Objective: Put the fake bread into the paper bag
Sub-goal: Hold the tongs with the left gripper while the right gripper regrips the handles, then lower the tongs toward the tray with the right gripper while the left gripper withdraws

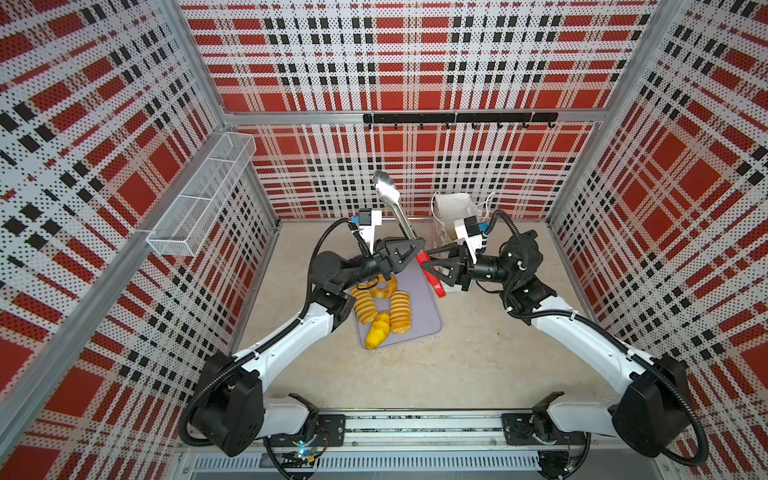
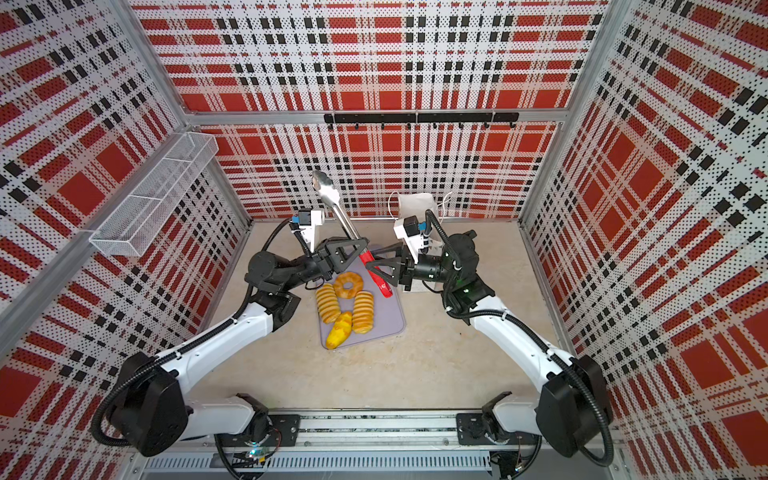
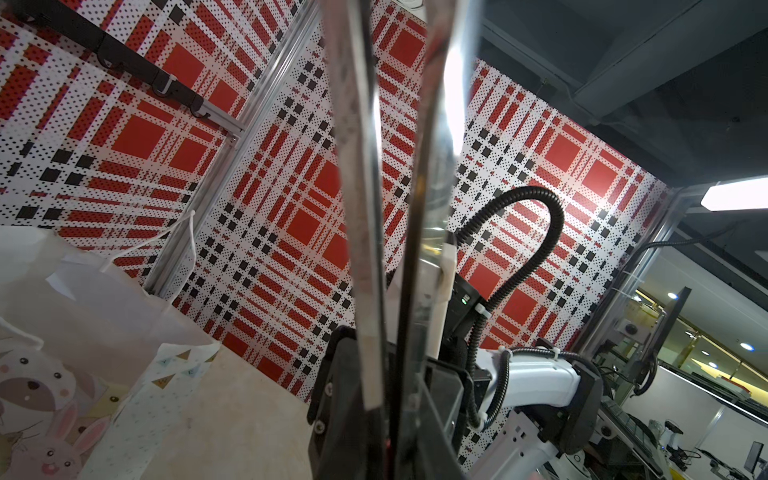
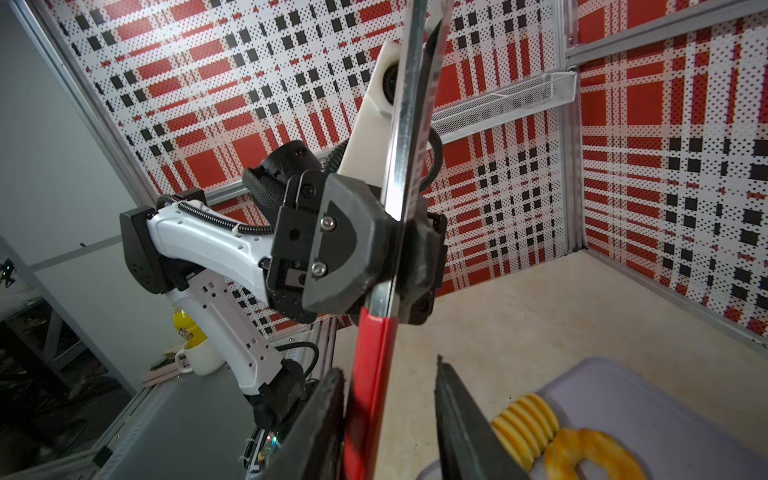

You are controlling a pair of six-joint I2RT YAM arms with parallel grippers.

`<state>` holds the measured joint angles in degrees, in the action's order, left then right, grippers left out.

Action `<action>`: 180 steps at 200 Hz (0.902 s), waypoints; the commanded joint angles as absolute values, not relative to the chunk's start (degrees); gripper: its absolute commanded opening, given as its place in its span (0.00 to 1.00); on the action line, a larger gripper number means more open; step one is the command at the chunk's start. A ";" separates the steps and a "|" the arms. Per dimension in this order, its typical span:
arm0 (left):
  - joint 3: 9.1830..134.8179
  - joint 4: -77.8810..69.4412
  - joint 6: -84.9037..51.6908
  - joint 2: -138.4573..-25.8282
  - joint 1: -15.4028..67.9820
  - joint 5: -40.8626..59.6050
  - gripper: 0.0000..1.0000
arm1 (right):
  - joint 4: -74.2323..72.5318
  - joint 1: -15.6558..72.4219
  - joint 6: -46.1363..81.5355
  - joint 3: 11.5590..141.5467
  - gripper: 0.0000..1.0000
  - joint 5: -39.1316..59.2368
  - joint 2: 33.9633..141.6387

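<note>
- The left gripper [image 1: 413, 245] is seen clamped on the metal shank of the single pair of tongs [image 1: 400, 218], just above the red handle. The tongs' long axis is laid from 11 o'clock (spoon ends) to 5 o'clock (handle).
- Four pieces of fake bread [image 2: 363, 311] are counted on the one lavender-grey tray [image 1: 430, 309], at 6 o'clock from both grippers.
- Two are ribbed loaves, the left loaf [image 1: 363, 305] and the right loaf [image 1: 400, 311]. They are laid side by side with long axes roughly 12 to 6 o'clock, golden-orange with pale stripes.
- One ring doughnut [image 2: 348, 294] is set at their 12 o'clock ends. One yellow bun [image 1: 377, 332] is wedged between their 6 o'clock ends, slanted 1 to 7 o'clock and reaching the tray's near edge.
- The right gripper [image 1: 428, 264] is held around the red handle with its jaws apart. One finger is pressed against the handle and a gap is left at the other.
- One paper bag [image 1: 453, 208] is stood upright at 1 o'clock from the tray, by the back wall. It is white with cord handles and its mouth is turned upward.
</note>
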<state>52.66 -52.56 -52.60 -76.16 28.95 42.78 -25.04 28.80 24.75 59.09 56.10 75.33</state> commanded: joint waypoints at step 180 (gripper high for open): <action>52.21 -10.87 -26.56 -59.69 26.54 22.23 0.98 | -8.85 32.34 19.04 53.37 0.00 38.69 64.03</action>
<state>50.83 -34.17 -40.99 -66.02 26.94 35.57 -13.32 31.88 23.09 54.50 47.35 70.72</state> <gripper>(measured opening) 0.980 0.122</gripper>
